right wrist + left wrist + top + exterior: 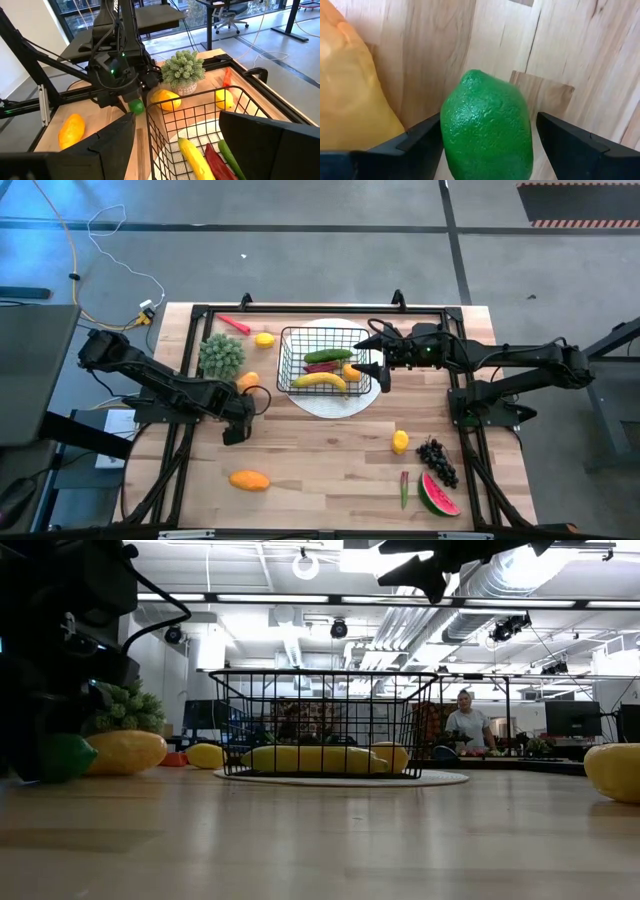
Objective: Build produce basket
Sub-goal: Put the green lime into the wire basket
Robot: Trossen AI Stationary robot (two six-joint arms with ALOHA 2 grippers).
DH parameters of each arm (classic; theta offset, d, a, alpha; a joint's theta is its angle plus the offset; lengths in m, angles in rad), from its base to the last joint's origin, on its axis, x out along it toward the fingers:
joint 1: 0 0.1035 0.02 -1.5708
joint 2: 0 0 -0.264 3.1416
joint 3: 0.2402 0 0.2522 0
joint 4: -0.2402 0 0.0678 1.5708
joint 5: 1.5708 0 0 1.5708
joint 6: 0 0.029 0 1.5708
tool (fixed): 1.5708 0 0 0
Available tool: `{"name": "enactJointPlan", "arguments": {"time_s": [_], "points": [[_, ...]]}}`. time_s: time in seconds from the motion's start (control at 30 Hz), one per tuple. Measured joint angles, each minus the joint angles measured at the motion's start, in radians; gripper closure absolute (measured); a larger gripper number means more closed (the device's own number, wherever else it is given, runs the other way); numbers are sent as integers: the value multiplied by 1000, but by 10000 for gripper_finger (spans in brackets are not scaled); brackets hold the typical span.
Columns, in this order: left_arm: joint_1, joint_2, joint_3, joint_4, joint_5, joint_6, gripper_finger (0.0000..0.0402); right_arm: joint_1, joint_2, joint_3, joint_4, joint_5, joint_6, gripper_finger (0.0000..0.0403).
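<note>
A green lime point(487, 130) lies on the wooden table beside an orange-yellow fruit point(350, 100). My left gripper point(489, 120) is down over it at the table's left middle point(236, 430), open, with one finger on each side. The lime also shows in the low view point(65, 755) and the right wrist view point(136, 106). The black wire basket point(325, 360) stands on a white plate point(335, 405) and holds a banana point(320, 381), a cucumber point(327, 356) and red and orange pieces. My right gripper point(378, 362) hangs open and empty over the basket's right side. My left gripper comes at the lime from above, fingers pointing down, one on each side of its middle. One finger point(427, 137) lies against the lime's side. A thin strip of table shows between the other finger point(555, 135) and the lime. The lime rests on the table.
A green leafy piece point(221, 355), a lemon point(264, 339) and a red piece point(234, 324) lie at the far left. A mango point(249, 479) lies near left. A lemon point(400, 442), grapes point(436, 460), a watermelon slice point(438, 495) and a small pepper point(404, 488) lie near right.
</note>
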Motion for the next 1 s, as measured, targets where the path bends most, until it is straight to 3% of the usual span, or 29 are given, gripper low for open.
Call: {"name": "enactJointPlan", "arguments": {"time_s": [0.3,0.77,1.0], "points": [[0,0,0,0,0,0,113,0,0,0,0,0,3,132],[0,-4,1,-1,6,0,196,0,0,0,0,0,3,132],[0,-37,2,-1,13,0,211,0,0,0,0,0,3,132]]}}
